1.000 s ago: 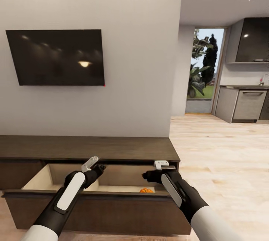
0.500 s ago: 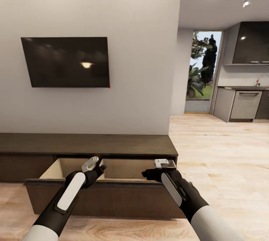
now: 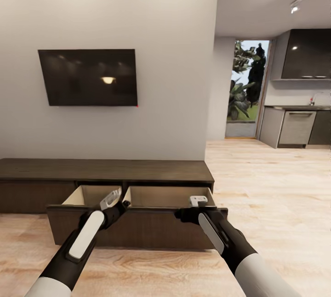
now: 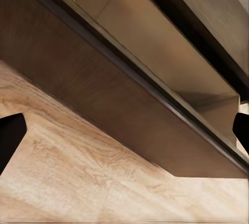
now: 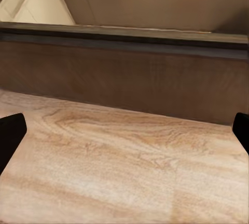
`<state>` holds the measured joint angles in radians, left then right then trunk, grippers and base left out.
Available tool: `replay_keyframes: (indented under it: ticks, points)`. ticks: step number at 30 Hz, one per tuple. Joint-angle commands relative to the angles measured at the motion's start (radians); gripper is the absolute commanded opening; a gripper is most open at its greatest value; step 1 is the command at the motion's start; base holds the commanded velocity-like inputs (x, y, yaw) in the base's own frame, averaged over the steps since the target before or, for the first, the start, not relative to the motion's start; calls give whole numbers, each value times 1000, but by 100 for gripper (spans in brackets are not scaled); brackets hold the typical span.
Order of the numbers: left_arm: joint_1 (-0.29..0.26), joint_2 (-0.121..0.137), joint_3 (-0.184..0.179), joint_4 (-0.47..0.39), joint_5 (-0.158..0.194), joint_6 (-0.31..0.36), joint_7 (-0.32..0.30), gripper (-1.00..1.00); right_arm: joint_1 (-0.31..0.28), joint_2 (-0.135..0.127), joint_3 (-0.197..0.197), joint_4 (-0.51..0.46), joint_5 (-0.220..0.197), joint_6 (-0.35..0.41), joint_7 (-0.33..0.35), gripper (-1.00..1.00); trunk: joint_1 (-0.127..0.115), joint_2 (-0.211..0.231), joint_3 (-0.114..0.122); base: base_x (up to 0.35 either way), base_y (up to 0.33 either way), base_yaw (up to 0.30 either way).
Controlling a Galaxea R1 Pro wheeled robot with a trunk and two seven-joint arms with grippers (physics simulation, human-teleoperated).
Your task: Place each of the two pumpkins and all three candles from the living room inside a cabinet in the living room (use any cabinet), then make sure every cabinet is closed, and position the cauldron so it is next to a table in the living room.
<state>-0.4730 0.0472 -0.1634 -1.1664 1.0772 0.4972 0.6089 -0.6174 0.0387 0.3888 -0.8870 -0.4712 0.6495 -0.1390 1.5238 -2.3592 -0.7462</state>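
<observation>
Head view: the long dark-brown cabinet (image 3: pixel 105 170) stands against the pale wall under a wall-mounted television (image 3: pixel 90 77), and one wide drawer (image 3: pixel 138 228) is pulled out over the wood floor (image 3: pixel 276 205), its pale inside showing behind the dark front panel. Both arms reach forward in front of that drawer. The left hand (image 3: pixel 120 204) hangs just short of the drawer's front edge, and the right hand (image 3: pixel 184 215) sits near the front panel's right part; from here I cannot tell whether either touches the wood. In the left wrist view the dark fingertips (image 4: pixel 11 135) sit at opposite edges, spread wide with nothing between them, the drawer front and its pale interior beyond. The right wrist view shows the same: fingertips (image 5: pixel 11 133) spread wide and empty, over floorboards and the drawer front. Kitchen units (image 3: pixel 299 127) and a doorway with greenery (image 3: pixel 243 88) lie off to the right.
</observation>
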Motion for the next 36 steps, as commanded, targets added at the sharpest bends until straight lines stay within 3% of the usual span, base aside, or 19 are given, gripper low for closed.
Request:
replay_keyframes:
  ticks: [1, 20, 30, 33, 36]
  points:
    - [-1, 2, -2, -3, 9, -1, 9, 100, -1, 0, 2, -1, -11, 3, -10, 100, 3, -8, -4, -135, 0, 0]
    - [0, 2, -14, -3, -4, -2, 11, 100, -1, 0, 2, -1, -15, 2, -10, 100, 76, -141, -64, -11, 0, 0]
    - [0, 2, -20, -4, -5, -8, 13, 100, -1, 0, 2, -3, -15, 2, -10, 100, 77, -141, -68, 0, 0, 0]
    - [0, 2, -35, -4, -6, -10, 13, 100, -1, 0, 2, -3, -14, 1, -10, 100, 77, -141, -68, 0, 0, 0]
    - [0, 5, -85, -2, -8, -14, 14, 100, -1, 1, 2, -2, -10, -4, -11, 100, 77, -141, -68, 0, 0, 0]
